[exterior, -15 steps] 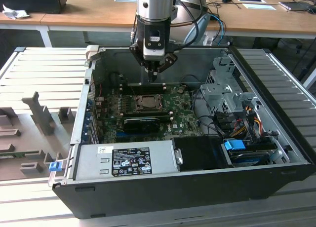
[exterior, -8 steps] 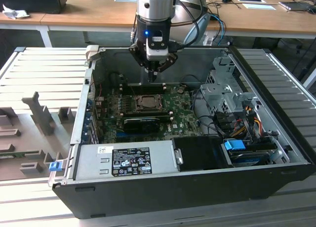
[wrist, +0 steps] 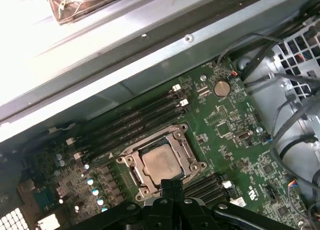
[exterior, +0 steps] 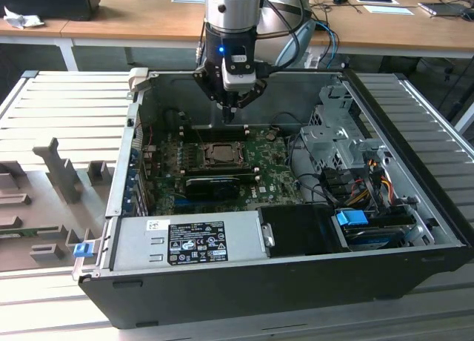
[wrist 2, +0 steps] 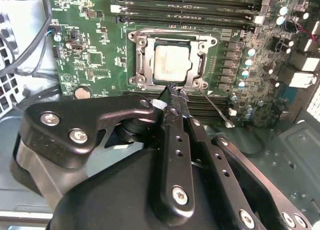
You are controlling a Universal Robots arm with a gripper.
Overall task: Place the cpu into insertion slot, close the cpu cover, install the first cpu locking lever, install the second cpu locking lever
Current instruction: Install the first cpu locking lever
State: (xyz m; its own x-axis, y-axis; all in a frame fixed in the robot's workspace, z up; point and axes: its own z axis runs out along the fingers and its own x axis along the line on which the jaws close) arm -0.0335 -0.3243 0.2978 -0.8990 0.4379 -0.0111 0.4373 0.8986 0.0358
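Exterior view: we note the gripper (exterior: 234,113) hanging above the insertion slot (exterior: 220,154), inside the open computer case (exterior: 296,282).

Second wrist view: the cpu (wrist 2: 172,64) sits in the insertion slot. The cpu cover (wrist 2: 141,60) lies flat around it. The jaws are together and hold nothing, their tips just beside the slot's frame. A thin locking lever (wrist 2: 215,107) angles away from a slot corner.

First wrist view: we log the cpu seated in the slot, with the jaw tips at the slot's edge.

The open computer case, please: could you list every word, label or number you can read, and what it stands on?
Black label on the power supply: print too small to read.
White sticker beside it: too small to read.
cpu top: faint marks, unreadable.
Motherboard: white print, unreadable.
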